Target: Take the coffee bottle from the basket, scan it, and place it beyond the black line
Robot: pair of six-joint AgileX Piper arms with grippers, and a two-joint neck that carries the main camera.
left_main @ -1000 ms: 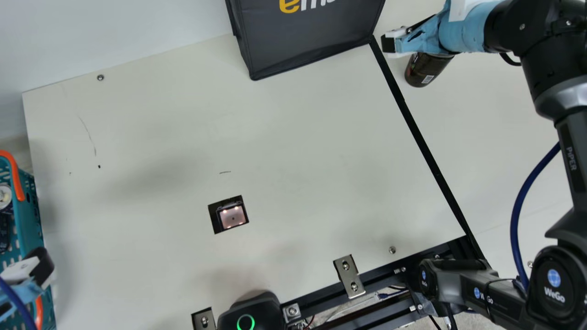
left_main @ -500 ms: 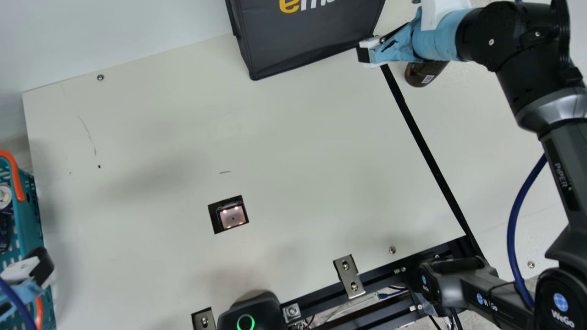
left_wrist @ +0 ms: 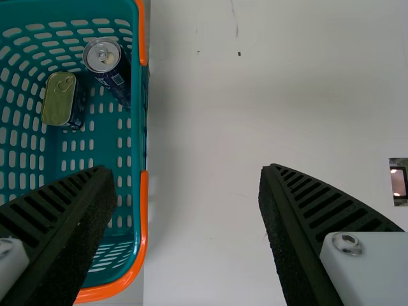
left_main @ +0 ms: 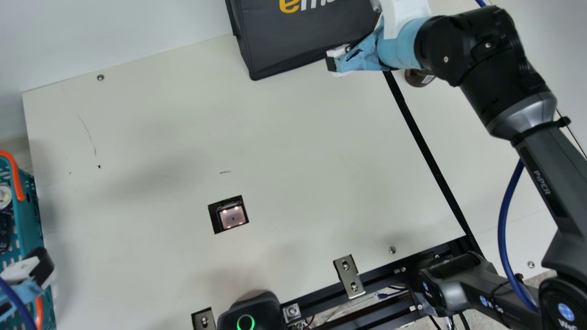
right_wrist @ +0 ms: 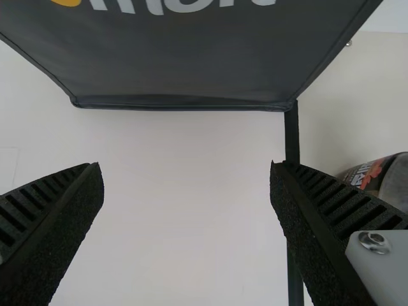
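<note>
Coffee bottle (left_main: 416, 79), part-hidden, beyond black line (left_main: 428, 152), seemingly apart from right tool (left_main: 332, 63), spread wide

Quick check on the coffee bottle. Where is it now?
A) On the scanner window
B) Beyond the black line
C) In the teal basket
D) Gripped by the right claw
B: the coffee bottle is across the black line from the scanner window, and the right claw is open with nothing between its fingers.
</note>
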